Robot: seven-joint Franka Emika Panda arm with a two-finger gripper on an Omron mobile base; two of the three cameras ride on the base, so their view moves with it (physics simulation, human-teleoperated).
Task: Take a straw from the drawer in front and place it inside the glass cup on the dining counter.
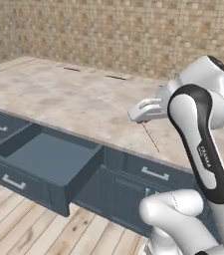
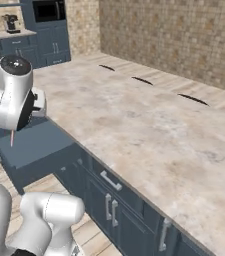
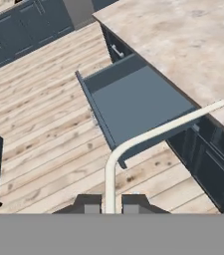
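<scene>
Pincer [image 3: 110,205] is clamped on the straw [image 3: 148,134], which hangs thin and slanted below the hand above the table [image 1: 73,99] edge, beside the pulled-out drawer [image 1: 49,159], its tray bare.

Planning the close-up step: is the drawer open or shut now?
Open. The drawer is pulled out from the cabinets over the wood floor, its interior exposed and bare in the base and hand views.

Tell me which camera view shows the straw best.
The hand view: the straw rises from between the gripper's fingertips, bent, across the open drawer. The left base view gives a thin line below the hand; the right base view, a short sliver.
</scene>
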